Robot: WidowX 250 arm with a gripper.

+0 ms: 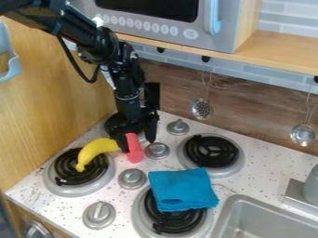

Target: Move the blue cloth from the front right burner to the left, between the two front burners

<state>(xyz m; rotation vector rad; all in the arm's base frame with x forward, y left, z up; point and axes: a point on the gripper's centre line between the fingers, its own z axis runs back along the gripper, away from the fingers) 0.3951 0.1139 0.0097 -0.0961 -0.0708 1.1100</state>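
"Where's the tool?"

"The tool (pixel 136 143) hangs left of the middle of the frame, low over the bench (pixel 239 181). Its arm slants in from the upper left."

"Clenched?"

"No, the fingers stand apart. The top of a red thing (pixel 133 151) shows between them, nearer the left-hand one. Whether they touch it, I can't tell."

"And beside that?"

"A yellow toy banana (pixel 95 151), just left of the red thing. One end is by the tool, the other curves down over the coil of the left burner (pixel 79 173)."

"What's around them?"

"Another burner (pixel 112 122), partly hidden behind the tool. Four grey knobs (pixel 157 150) run in a slanting row from near the centre to the lower left. Right of them is a third burner (pixel 211 151)."

"The blue one?"

"A folded cloth (pixel 183 188), below the centre, covering part of the lowest burner (pixel 144 218)."

"Further out?"

"A sink (pixel 236 203) at the lower right, a metal ladle (pixel 303 135) and a slotted spoon (pixel 201 109) hanging against the back wall, and a toy microwave (pixel 149 29) at the top, on a wooden shelf (pixel 279 49)."
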